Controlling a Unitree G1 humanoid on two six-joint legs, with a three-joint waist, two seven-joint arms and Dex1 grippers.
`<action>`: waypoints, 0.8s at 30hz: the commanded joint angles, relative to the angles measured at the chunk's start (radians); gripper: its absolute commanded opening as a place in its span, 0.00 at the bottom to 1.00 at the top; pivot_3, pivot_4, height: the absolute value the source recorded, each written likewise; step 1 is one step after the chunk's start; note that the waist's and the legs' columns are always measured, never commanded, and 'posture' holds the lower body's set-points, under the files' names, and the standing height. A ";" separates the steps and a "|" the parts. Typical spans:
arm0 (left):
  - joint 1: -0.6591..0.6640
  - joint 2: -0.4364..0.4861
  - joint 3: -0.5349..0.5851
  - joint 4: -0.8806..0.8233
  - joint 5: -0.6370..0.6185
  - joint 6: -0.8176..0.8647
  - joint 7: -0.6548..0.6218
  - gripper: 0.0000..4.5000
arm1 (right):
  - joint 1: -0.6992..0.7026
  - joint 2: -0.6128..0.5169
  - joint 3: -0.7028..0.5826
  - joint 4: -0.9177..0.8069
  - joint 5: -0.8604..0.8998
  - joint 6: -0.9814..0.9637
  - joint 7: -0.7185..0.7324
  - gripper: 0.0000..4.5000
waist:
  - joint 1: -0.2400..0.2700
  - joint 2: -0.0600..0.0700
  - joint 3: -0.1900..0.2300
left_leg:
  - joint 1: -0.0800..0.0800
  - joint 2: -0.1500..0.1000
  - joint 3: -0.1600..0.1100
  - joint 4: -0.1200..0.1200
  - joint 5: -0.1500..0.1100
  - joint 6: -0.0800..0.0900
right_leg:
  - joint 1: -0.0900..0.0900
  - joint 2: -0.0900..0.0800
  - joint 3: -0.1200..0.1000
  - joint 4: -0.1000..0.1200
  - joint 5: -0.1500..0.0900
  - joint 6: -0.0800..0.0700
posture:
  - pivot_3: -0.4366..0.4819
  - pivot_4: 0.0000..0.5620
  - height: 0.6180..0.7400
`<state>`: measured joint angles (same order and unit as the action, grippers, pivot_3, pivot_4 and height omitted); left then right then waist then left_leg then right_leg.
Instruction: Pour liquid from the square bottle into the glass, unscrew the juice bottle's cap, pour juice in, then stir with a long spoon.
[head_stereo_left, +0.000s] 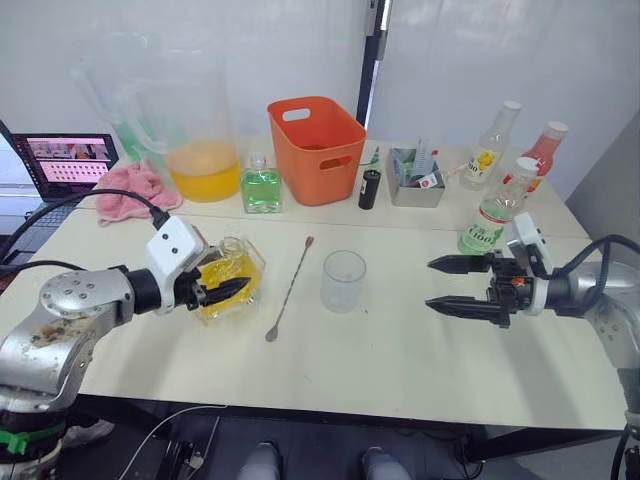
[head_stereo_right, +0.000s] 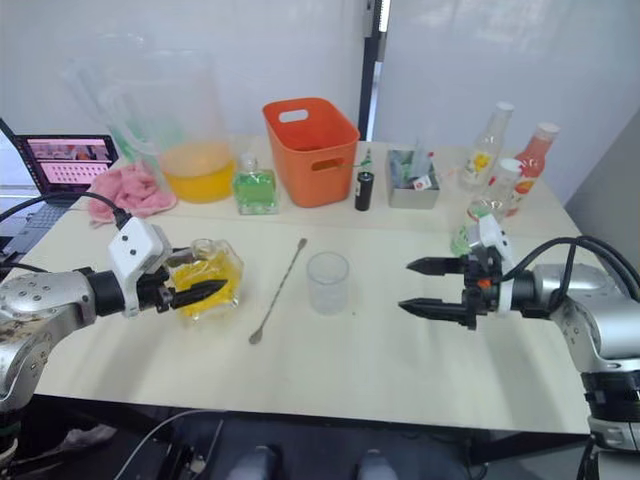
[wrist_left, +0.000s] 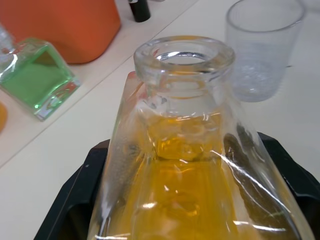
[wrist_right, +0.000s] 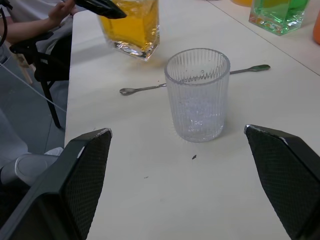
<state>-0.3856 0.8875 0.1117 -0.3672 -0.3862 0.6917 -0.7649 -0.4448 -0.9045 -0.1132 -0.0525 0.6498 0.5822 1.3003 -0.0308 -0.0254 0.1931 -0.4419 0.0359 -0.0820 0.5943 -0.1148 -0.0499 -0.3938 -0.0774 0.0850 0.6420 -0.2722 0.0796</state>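
Note:
My left gripper (head_stereo_left: 232, 285) is shut on the square bottle (head_stereo_left: 230, 280), a faceted clear decanter of yellow liquid at the table's left, leaning slightly. Its neck (wrist_left: 185, 55) is open, with no stopper in it. The glass (head_stereo_left: 343, 280) stands mid-table with what looks like ice in it, to the right of the bottle. Between the two lies the long spoon (head_stereo_left: 290, 288), slanted on the tabletop. My right gripper (head_stereo_left: 430, 285) hovers open, right of the glass, with nothing between its fingers (wrist_right: 85, 165). Behind it stands the juice bottle (head_stereo_left: 488, 218) with its green-and-white label and white cap (head_stereo_left: 527, 165) on.
Along the back stand a big pitcher (head_stereo_left: 200, 150) of orange liquid, a green-liquid bottle (head_stereo_left: 261, 188), an orange bin (head_stereo_left: 315, 150), a small dark bottle (head_stereo_left: 370, 188), a grey tray (head_stereo_left: 417, 185), a yellow-labelled bottle (head_stereo_left: 490, 150) and a pink-red bottle (head_stereo_left: 545, 145). A laptop (head_stereo_left: 65, 162) and pink cloth (head_stereo_left: 135, 190) sit far left.

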 joint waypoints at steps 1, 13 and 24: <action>-0.111 -0.004 -0.025 0.010 0.024 -0.047 -0.004 0.63 | 0.020 0.001 -0.042 -0.047 0.005 -0.009 -0.032 1.00 | 0.000 0.000 0.000 | -0.001 0.000 0.000 0.000 0.000 0.000 | 0.000 0.000 0.000 0.000 0.000 0.000 | 0.48 0.27 1.00; -0.423 -0.190 -0.260 0.322 0.206 -0.258 -0.030 0.63 | 0.082 -0.004 -0.094 -0.123 0.000 -0.010 -0.125 1.00 | 0.011 -0.001 0.000 | -0.005 0.000 0.000 0.000 0.000 0.000 | -0.006 0.000 0.000 0.003 0.002 -0.002 | 0.48 0.27 1.00; -0.546 -0.304 -0.327 0.550 0.397 -0.493 0.036 0.63 | 0.139 -0.005 -0.148 -0.186 0.000 -0.009 -0.201 1.00 | 0.011 -0.001 0.000 | -0.008 -0.001 0.000 0.001 0.001 0.000 | -0.008 0.000 0.001 0.005 0.003 -0.003 | 0.48 0.27 1.00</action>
<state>-0.8675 0.5826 -0.2538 0.2186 -0.0122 0.2753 -0.7665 -0.3049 -0.8975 -0.2175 -0.2084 0.6457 0.5802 1.1110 -0.0196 -0.0263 0.1936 -0.4504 0.0351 -0.0821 0.5962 -0.1140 -0.0502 -0.4027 -0.0771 0.0856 0.6468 -0.2690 0.0765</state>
